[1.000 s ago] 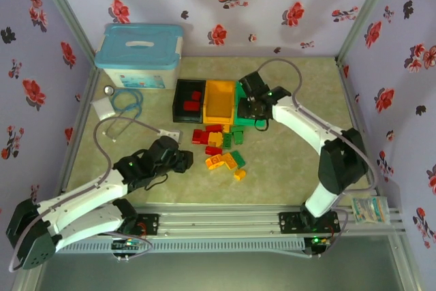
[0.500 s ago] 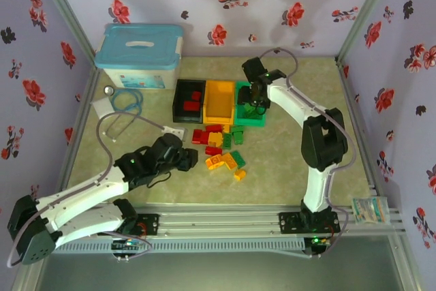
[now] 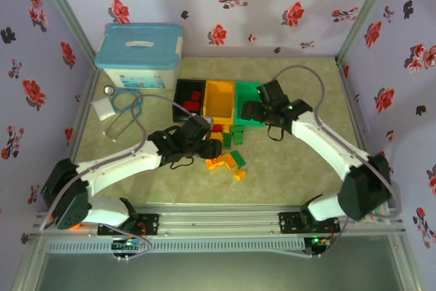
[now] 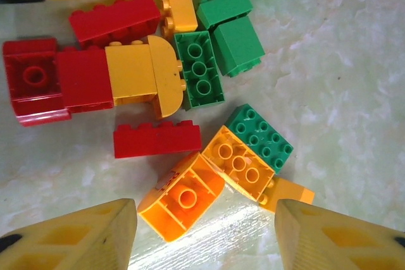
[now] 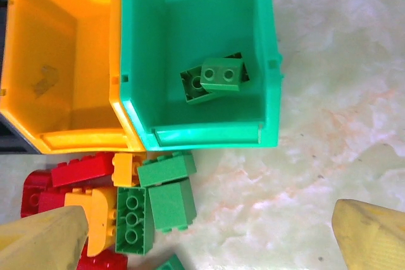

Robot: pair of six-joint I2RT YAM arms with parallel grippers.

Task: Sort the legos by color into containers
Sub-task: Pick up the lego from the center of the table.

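- Three touching bins; the green bin holds two legos.
- Left end effector and right end effector gape empty.
- Bare worktop to its right.

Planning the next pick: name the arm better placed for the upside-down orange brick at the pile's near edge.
Left. The left gripper is open with the orange brick just ahead of it. The right gripper, open too, sits by the green bin.

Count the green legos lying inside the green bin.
2. The upper green brick lies partly over the lower green brick, both on the floor of the green bin. A third could be hidden beneath them.
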